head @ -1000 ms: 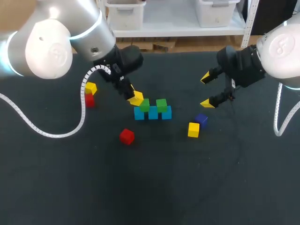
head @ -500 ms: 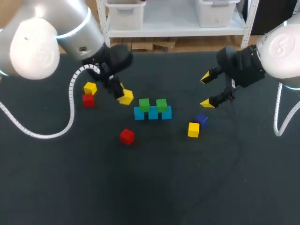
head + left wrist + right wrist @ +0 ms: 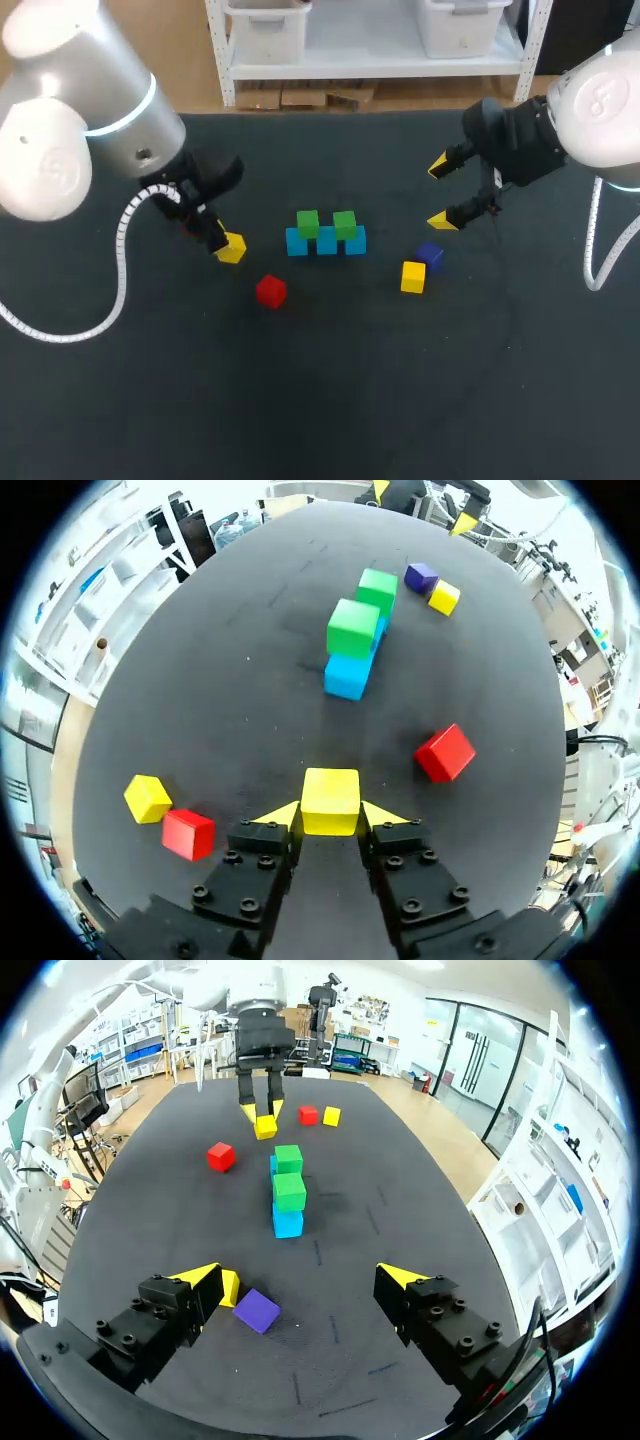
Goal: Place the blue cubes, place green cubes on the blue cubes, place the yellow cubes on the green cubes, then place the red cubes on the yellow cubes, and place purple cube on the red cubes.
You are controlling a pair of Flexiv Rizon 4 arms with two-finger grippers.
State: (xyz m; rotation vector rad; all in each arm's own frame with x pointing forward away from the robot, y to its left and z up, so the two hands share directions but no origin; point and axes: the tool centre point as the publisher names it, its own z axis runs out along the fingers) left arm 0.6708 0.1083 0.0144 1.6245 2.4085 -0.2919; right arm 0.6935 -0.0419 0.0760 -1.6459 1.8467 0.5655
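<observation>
A row of blue cubes [image 3: 326,242] lies mid-table with two green cubes [image 3: 308,223] [image 3: 345,224] on top. My left gripper [image 3: 224,244] is left of the row, shut on a yellow cube [image 3: 232,249] [image 3: 330,800] held low over the cloth. A red cube [image 3: 270,290] [image 3: 445,753] lies just right of it. Behind that gripper sit another yellow cube [image 3: 148,798] and a red cube [image 3: 188,834]. My right gripper [image 3: 440,192] [image 3: 300,1278] hangs open and empty at the right, above a purple cube [image 3: 430,255] [image 3: 258,1311] and a yellow cube [image 3: 413,276] [image 3: 229,1287].
The table [image 3: 330,400] is covered with dark cloth. My left arm's white cable [image 3: 110,300] loops over its left part. The left arm's body hides the yellow and red pair from the head view.
My left gripper has carried the yellow cube away from the blue-green stack, leftward and toward the table's near side. The right arm has stayed still.
</observation>
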